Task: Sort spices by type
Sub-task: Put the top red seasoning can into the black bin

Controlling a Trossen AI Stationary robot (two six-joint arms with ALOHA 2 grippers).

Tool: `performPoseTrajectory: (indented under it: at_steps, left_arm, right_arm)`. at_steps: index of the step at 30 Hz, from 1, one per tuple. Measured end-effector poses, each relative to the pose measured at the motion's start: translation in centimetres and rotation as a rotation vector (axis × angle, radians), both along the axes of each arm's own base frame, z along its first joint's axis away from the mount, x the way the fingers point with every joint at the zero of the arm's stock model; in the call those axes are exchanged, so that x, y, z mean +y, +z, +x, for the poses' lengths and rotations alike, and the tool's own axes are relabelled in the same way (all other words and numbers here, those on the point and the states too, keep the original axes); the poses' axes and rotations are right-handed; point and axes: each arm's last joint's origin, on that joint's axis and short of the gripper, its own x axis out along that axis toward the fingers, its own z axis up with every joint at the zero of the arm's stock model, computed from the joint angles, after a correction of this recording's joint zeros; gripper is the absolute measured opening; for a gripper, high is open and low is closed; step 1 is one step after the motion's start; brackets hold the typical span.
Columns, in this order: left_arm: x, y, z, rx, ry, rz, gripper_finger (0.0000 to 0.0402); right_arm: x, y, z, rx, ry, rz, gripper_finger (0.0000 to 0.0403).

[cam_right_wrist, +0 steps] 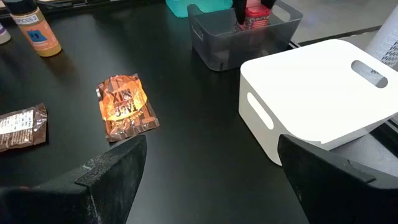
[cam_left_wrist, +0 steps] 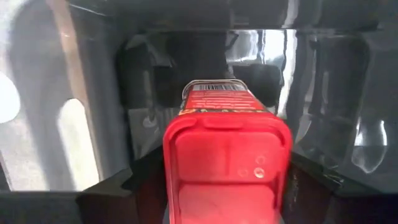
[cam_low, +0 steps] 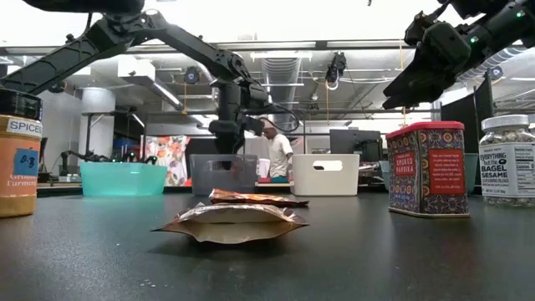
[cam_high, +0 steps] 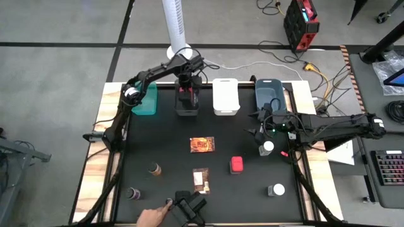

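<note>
My left gripper reaches down into the grey bin, shut on a red square tub. My right gripper hangs open above the table, between the blue bin and a white-capped jar standing below it. Standing on the black table are the second red tub, another white-capped jar and two dark-capped bottles. Two flat packets lie on it. My left gripper pinches the red tub between its two fingers, one on each side just below the lid. It comes from above, pointing down. The tub stands upright inside the grey bin, its top below the rim. Whether its base touches the bin floor is hidden.
The teal bin, grey bin, white bin and blue bin stand in a row along the far edge. A person's hand and a black object are at the near edge. A person stands in the room behind.
</note>
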Motion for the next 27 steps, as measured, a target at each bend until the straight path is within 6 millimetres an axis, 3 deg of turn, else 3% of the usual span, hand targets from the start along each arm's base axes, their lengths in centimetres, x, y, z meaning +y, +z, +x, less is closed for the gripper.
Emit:
performPoseTrajectory:
  at_steps: [11, 27]
  left_arm:
    - [-0.2, 2.6, -0.2, 0.008, 0.029, -0.009, 0.0226]
    - [0.0, 2.0, 0.2, -0.015, 0.018, 0.009, 0.0228]
  right_arm:
    - [0.0, 0.0, 0.0, 0.0, -0.001, 0.002, 0.0354]
    - [0.0, 0.0, 0.0, -0.002, -0.005, 0.009, 0.0354]
